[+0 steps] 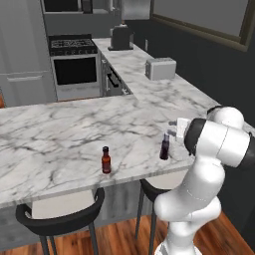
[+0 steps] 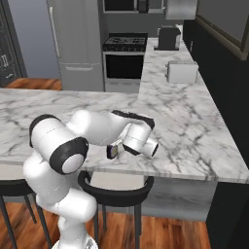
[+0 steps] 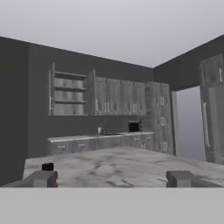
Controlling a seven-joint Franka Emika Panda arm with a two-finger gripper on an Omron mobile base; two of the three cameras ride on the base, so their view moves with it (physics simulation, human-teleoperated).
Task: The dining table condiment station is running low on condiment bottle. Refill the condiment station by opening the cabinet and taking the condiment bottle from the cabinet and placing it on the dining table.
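Cabinet (image 3: 70, 94) stands open, shelves seemingly bare; condiment bottle (image 1: 165, 146) upright on dining table (image 1: 60, 144).

White arm folded low, forearm level, wrist turned sideways, gripper (image 3: 112, 178) level, jaws spread wide, holding nothing

Small red-brown bottle w/ black cap (image 1: 106, 160) upright on the marble slab near its front edge; two black round stools (image 1: 60, 215) tucked under that edge. Toaster (image 1: 160, 68) on side counter, dark coffee machine (image 1: 120, 37) further back by the wall. Stove w/ oven (image 1: 73, 62) beyond, grey fridge (image 2: 78, 44) beside it.
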